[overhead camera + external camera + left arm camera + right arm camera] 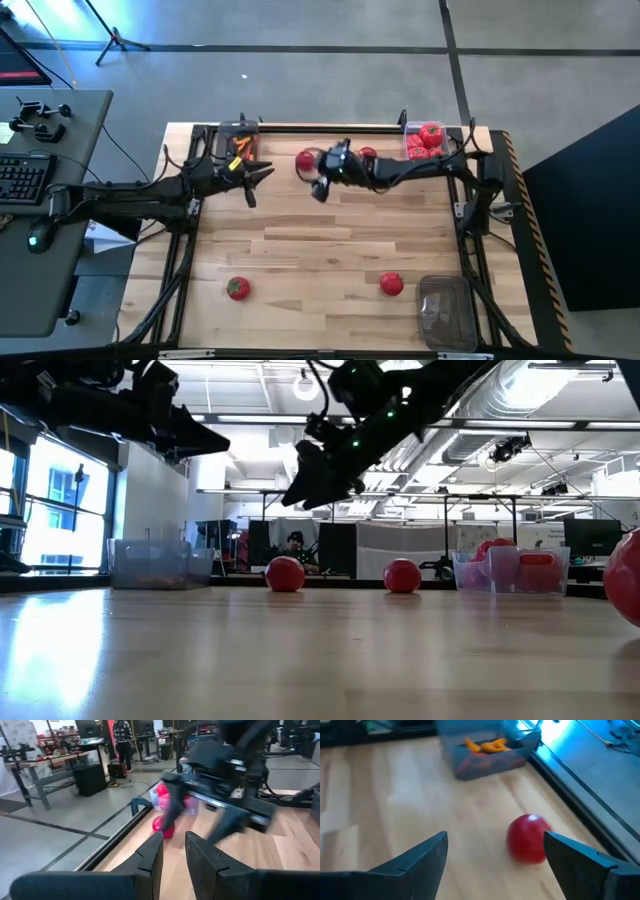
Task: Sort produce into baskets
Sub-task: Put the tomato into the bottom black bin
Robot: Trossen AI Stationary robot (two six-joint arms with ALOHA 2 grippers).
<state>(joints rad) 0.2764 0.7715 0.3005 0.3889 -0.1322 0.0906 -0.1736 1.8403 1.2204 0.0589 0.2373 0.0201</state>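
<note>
- A pale wooden table point(330, 250) is sitting on a grey concrete floor; a desk with a keyboard point(22, 178) is standing to its left.
- The right gripper point(318, 182), fingers spread wide and holding nothing, is hanging over the far middle, a tomato point(528, 839) lying between its fingertips' line of sight.
- The left gripper point(262, 173), fingers slightly parted and empty, is hovering beside the carrot basket point(237, 141).
- A tomato basket point(428, 140) is occupying the far right corner, another basket point(445, 310) the near right.
- Two loose tomatoes point(237, 289) point(391, 284) are lying near the front.
</note>
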